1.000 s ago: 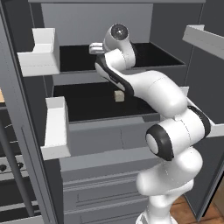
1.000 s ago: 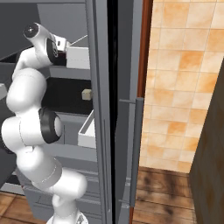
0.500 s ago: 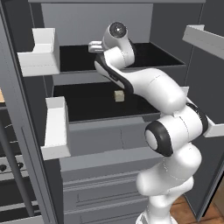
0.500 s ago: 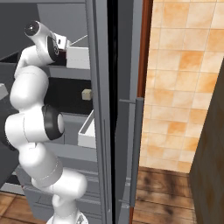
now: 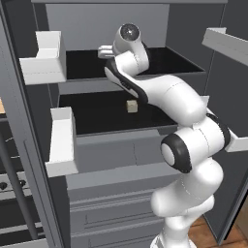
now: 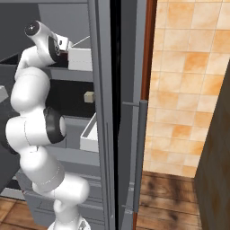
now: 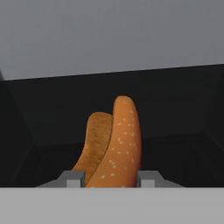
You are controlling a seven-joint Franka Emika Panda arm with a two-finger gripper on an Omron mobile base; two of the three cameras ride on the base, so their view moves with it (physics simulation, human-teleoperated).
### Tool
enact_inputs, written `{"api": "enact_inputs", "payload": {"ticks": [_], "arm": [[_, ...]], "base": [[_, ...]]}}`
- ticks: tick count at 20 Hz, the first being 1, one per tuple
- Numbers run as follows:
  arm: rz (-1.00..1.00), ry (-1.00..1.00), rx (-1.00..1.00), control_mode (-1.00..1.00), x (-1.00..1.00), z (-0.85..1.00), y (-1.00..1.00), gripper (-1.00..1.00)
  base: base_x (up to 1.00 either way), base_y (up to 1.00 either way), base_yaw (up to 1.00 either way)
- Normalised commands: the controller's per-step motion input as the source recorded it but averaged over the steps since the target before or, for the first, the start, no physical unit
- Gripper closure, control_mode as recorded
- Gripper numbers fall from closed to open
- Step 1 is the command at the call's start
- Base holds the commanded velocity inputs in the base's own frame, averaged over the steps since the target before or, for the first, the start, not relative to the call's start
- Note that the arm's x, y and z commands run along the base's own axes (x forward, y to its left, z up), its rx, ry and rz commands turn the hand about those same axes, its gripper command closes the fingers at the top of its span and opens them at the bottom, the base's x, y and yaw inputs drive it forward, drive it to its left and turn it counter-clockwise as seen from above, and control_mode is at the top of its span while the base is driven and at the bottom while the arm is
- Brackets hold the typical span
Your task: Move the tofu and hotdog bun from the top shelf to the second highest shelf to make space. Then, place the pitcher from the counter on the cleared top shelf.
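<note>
Hand view is showing you the gripper with its two fingertips standing either side of the hotdog bun; the bun is sitting between them, but you cannot tell whether they are pressing on it. The bun's long axis is running away from the gripper, its far end rising toward the grey back wall, its seeded orange side turned to the right. Beneath it the top shelf is stretching black to that wall. From the left base view you are seeing the arm rising, bending at the elbow and reaching forward, the hand level over the top shelf. Below the gripper, the tofu is sitting on the second shelf.
</note>
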Motion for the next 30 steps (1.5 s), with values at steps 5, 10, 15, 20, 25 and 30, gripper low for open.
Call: {"api": "enact_inputs", "payload": {"ticks": [5, 10, 15, 20, 25, 30], "arm": [[-0.01, 0.00, 0.00, -1.00, 0.04, 0.00, 0.00, 1.00], [0.00, -0.01, 0.00, -1.00, -0.15, -0.04, 0.00, 1.00], [0.00, -0.06, 0.00, -1.00, -0.58, -0.01, 0.07, 1.00], [0.00, -0.04, 0.00, -1.00, -0.83, 0.00, 0.09, 1.00], [0.00, -0.03, 0.00, -1.00, -0.99, 0.09, 0.01, 1.00], [0.00, 0.00, 0.00, -1.00, -1.00, 0.33, 0.00, 1.00]], "base": [[0.00, 0.00, 0.00], [0.00, 0.00, 0.00], [0.00, 0.00, 0.00], [0.00, 0.00, 0.00], [0.00, 0.00, 0.00], [0.00, 0.00, 0.00]]}}
